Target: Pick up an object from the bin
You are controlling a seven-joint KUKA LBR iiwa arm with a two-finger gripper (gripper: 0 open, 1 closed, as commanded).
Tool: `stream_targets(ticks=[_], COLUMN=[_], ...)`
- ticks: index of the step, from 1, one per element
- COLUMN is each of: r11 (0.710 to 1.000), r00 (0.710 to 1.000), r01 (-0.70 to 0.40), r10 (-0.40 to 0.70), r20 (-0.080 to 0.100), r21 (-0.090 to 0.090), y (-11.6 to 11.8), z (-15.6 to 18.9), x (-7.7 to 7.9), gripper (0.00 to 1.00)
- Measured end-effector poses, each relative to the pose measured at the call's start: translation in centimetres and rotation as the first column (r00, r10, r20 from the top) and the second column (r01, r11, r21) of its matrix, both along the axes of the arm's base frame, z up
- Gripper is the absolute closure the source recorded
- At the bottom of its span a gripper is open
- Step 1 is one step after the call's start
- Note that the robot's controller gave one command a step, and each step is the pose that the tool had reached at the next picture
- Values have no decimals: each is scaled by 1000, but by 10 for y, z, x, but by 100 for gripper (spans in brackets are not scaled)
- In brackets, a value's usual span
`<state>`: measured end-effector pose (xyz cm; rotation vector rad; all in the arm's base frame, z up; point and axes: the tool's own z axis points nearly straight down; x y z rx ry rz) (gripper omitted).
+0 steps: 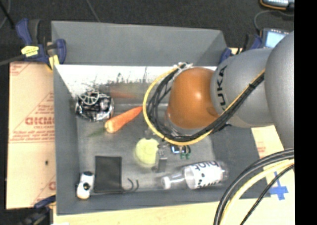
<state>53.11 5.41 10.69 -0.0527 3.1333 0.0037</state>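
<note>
The grey bin (124,55) stands on tan cardboard, with its things spread loosely across its floor rather than heaped.

In the camera view, the arm (257,90) reaches in from the right, its orange cover (190,97) over the middle of the bin. The gripper (161,162) hangs low below it, just beside the right edge of a pale yellow-green ball (145,151) near the front centre. Whether the gripper is open or closed, I cannot tell; nothing shows in its hold.

The ball looks the likely target, and it has 2 near neighbours: a clear bottle (195,176) lying on its side just right of the gripper, and a carrot (123,119) up and to the left.

The main risk, as I judge it, is offset. The gripper seems to sit at the ball's side, not over its centre, so a closing pinch could squeeze the round ball out and send it rolling toward the carrot. A descent here could also press on the ball's edge and push it away, or clip the bottle's neck and drag it along. A black square pad (108,173) at the front left lies well clear.
</note>
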Motion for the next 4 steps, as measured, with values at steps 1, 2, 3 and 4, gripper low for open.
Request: stream_targets(ticks=[1, 2, 3, 4], r11=[974, 952, 952, 947], r00=[974, 952, 952, 947], r01=[-225, -307, -306, -322], r10=[225, 307, 306, 322], r20=[5, 11, 11, 20], r21=[-3, -3, -3, -7], y=[-3, -50, -50, -57], z=[-15, -36, -36, 157], x=[13, 32, 32, 35], gripper=[0, 100, 100, 100])
